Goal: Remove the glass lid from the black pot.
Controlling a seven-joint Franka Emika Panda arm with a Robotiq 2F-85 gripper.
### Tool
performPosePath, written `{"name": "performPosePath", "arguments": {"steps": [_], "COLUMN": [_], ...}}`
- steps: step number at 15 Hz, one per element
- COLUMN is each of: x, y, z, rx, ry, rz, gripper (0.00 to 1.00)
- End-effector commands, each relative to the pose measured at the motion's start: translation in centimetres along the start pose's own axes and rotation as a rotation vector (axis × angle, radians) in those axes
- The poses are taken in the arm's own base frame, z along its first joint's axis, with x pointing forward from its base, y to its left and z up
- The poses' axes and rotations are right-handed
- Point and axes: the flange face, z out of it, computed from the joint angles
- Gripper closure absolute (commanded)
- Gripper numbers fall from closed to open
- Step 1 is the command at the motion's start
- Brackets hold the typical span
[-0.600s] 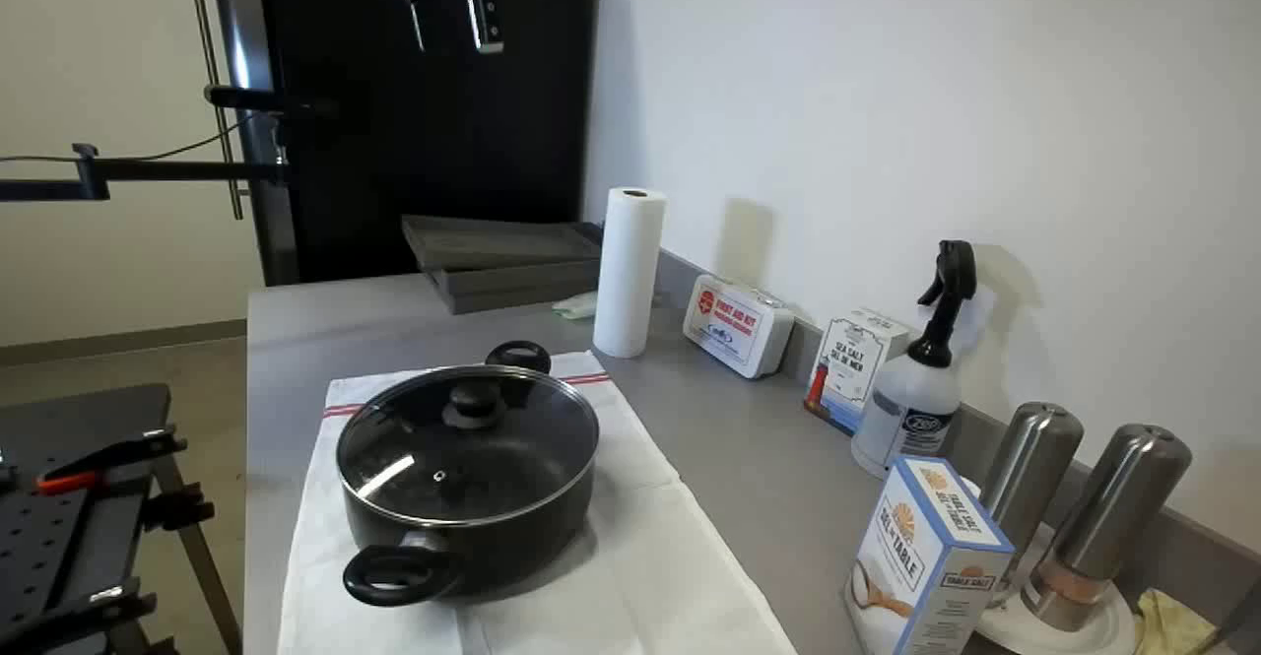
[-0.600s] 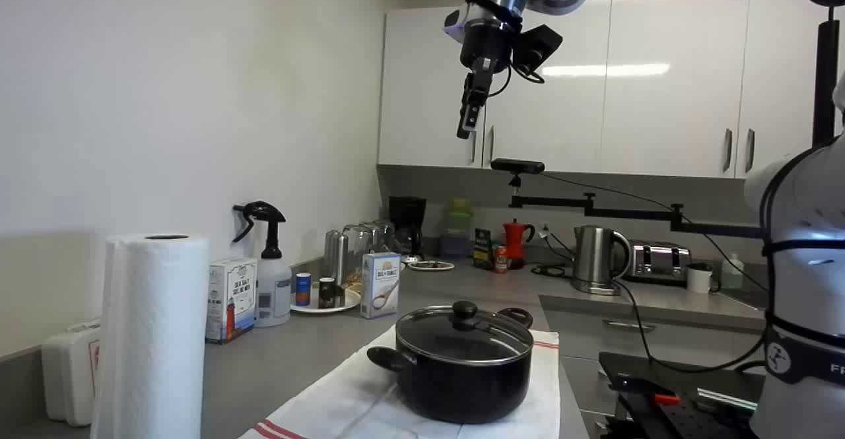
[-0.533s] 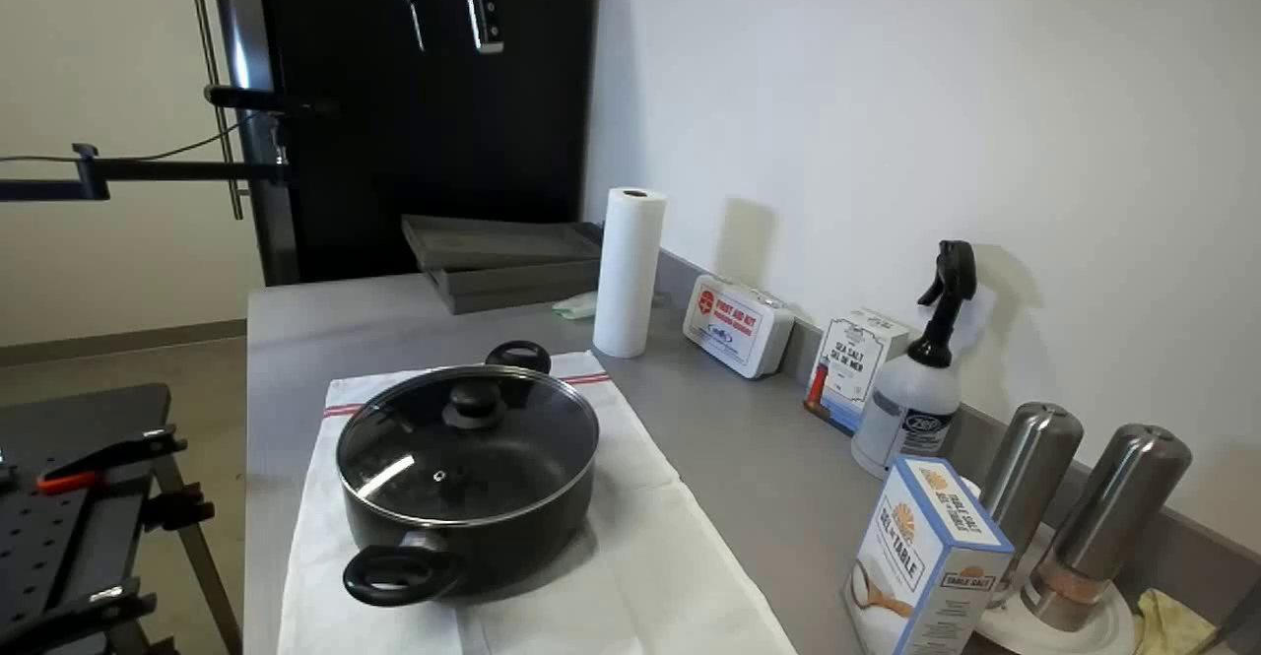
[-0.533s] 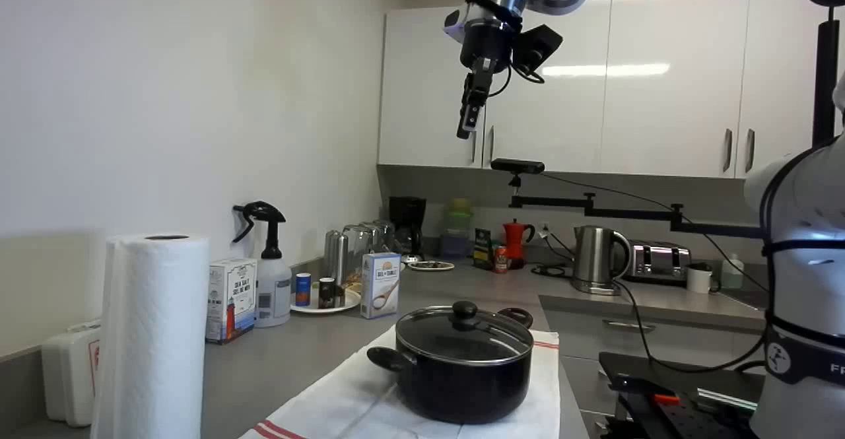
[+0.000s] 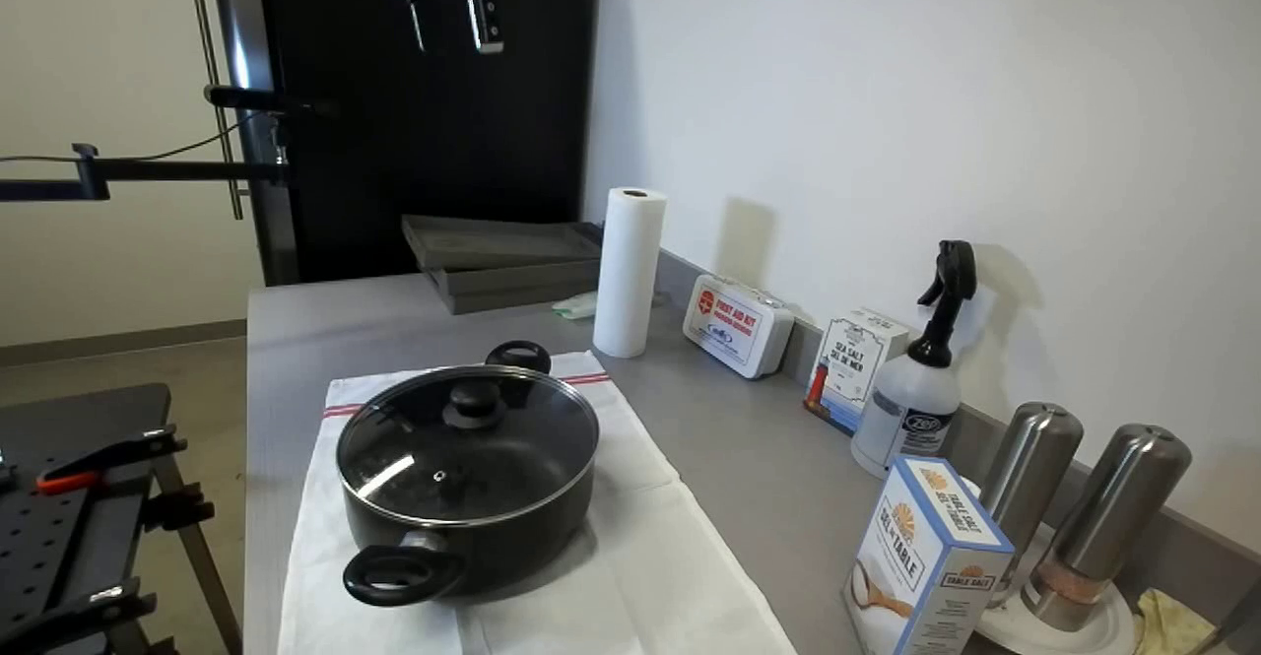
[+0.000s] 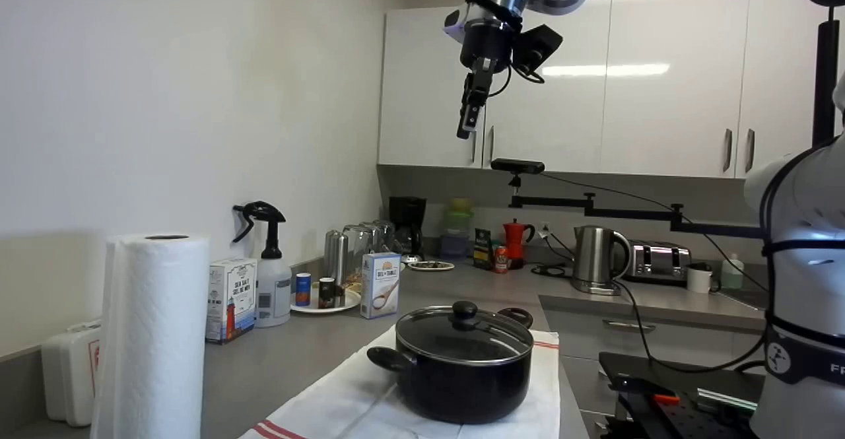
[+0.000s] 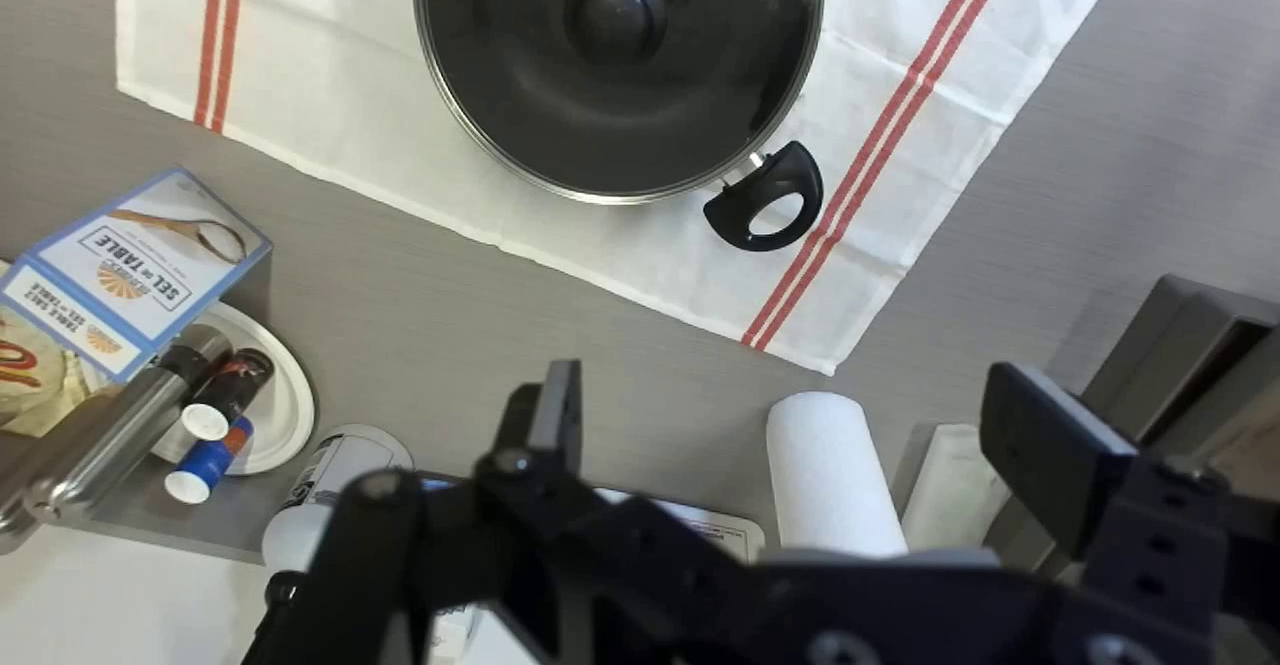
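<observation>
The clear glass lid point(image 5: 414, 473) with its black knob point(image 5: 475, 399) sits flat on the black pot point(image 5: 493, 552). In an exterior view the lid point(image 6: 455, 337) closes the top of the pot point(image 6: 469, 389), with a black handle on each side. In the wrist view the lid point(image 7: 620, 115) is at the top, partly cut off, with one pot handle point(image 7: 735, 210) below it. My gripper point(image 7: 785, 368) is open and empty, its fingers wide apart. It hangs high above the counter, well above the pot in an exterior view point(image 6: 467, 134), and touches nothing.
The pot stands on a white towel point(image 5: 640, 556) with red stripes. A paper towel roll point(image 5: 629, 276), first aid kit point(image 5: 737, 327), spray bottle point(image 5: 906, 404) and salt box point(image 5: 921, 566) stand along the wall. Grey trays point(image 5: 512, 261) lie behind. A camera on a bracket point(image 6: 518, 166) juts out.
</observation>
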Motion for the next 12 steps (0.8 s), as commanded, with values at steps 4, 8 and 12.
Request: {"name": "performPosePath", "arguments": {"steps": [4, 8, 12], "x": [0.6, 1.1, 1.7], "y": [1.0, 2.4, 4.0], "z": [1.8, 5.8, 10.9], "rx": [0.006, 0.006, -0.001], "ry": [-0.025, -0.083, -0.134], "rz": [0.038, 0.119, 0.210], "gripper": [0.00, 0.00, 0.00]}}
